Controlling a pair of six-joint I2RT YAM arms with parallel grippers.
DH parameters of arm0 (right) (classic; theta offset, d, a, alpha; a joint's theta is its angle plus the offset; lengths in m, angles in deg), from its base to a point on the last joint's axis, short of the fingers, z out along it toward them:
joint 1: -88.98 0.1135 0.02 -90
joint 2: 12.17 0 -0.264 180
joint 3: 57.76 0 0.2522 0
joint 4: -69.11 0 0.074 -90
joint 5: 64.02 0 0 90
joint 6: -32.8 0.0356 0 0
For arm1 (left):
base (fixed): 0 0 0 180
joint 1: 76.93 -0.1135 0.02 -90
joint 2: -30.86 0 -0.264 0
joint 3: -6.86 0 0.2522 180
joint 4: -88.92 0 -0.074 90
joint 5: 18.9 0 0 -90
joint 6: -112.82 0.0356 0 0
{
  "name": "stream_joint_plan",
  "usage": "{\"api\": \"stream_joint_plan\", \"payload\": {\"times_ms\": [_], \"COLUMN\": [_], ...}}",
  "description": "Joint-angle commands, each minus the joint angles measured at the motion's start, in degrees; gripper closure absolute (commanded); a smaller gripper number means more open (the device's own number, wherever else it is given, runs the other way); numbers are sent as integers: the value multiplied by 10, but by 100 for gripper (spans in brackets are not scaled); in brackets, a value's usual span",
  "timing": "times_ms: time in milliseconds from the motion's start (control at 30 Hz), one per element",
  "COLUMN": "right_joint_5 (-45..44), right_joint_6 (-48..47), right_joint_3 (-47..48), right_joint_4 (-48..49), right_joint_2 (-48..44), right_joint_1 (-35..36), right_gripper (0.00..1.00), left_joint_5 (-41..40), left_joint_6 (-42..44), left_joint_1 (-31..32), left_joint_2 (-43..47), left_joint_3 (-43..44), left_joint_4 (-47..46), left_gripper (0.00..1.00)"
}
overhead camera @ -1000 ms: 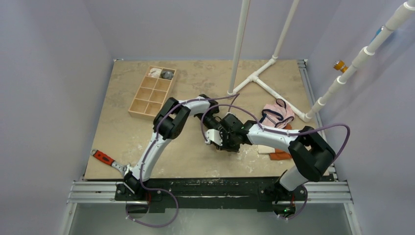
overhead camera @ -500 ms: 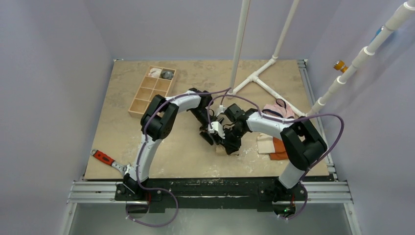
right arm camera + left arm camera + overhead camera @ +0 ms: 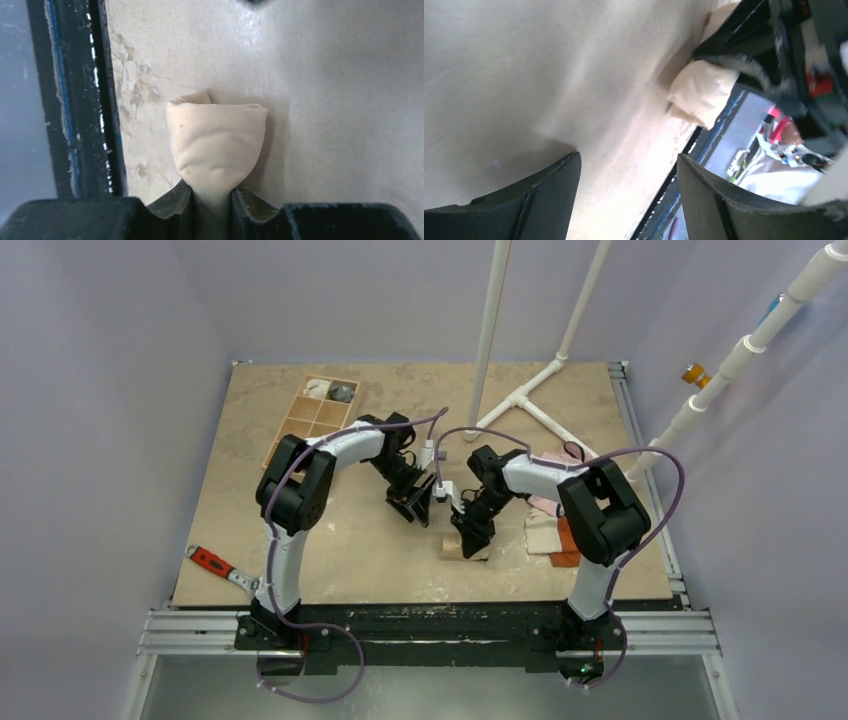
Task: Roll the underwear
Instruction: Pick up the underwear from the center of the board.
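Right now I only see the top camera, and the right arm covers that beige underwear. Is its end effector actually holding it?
Observer: Yes. The right wrist camera shows the right end effector shut on one end of the underwear, which is bunched into a compact roll.
Operator: And the other arm, is it gripping a corner too?
Observer: No. In the left wrist camera the left end effector is open, with only bare table showing in the gap. The roll lies further off, apart from it.
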Motion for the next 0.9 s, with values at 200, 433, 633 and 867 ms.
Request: {"api": "stream_joint_plan", "payload": {"times_ms": [200,433,633,867], "right_joint_5": [41,54,54,42], "right_joint_6": [-31,-36,-11,27], "right_joint_3": [44,59,79,82], "right_joint_4": [-106,-132,-136,-116], "right_joint_2": [52,45,3,-43], "right_joint_1": [-53,-57,-57,-57], "right_gripper": [100,100,100,100], "left_joint_5": [-44,-65,-161,-338], "left_joint_6": [-3,10,9,36], "left_joint_1": [-46,-72,-119,-184], "left_joint_2": [94,169,257,260], "left_joint_3": [-69,-96,-89,-30], "left_joint_4": [-93,-98,-89,-69], "left_gripper": [32,33,33,31]}}
